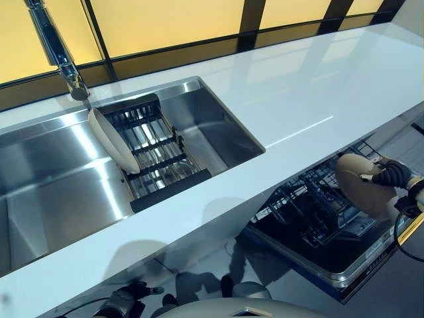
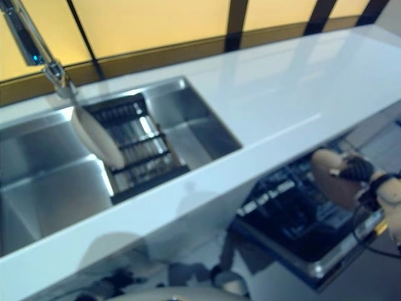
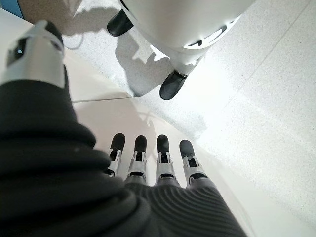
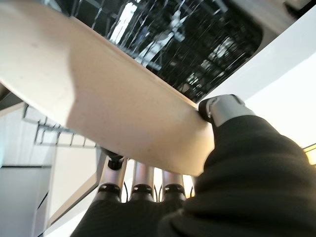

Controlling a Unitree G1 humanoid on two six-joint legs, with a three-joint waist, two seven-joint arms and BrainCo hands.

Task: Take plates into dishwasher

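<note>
My right hand (image 1: 391,173) is shut on a cream plate (image 1: 361,182) and holds it on edge above the open dishwasher's dark wire rack (image 1: 311,212), below the counter's front edge. In the right wrist view the plate (image 4: 98,103) is pinched between thumb (image 4: 222,108) and fingers (image 4: 143,177), with the rack (image 4: 163,34) past it. A second cream plate (image 1: 112,140) stands on edge in the black drying rack (image 1: 156,152) inside the steel sink (image 1: 53,192). My left hand (image 1: 126,301) hangs low under the counter; its fingers (image 3: 148,158) are straight and empty.
A white countertop (image 1: 311,86) runs across to the right. A chrome faucet (image 1: 63,56) rises behind the sink. The dishwasher's pulled-out tray edge (image 1: 344,275) juts out toward me. Pale floor (image 3: 256,89) lies below.
</note>
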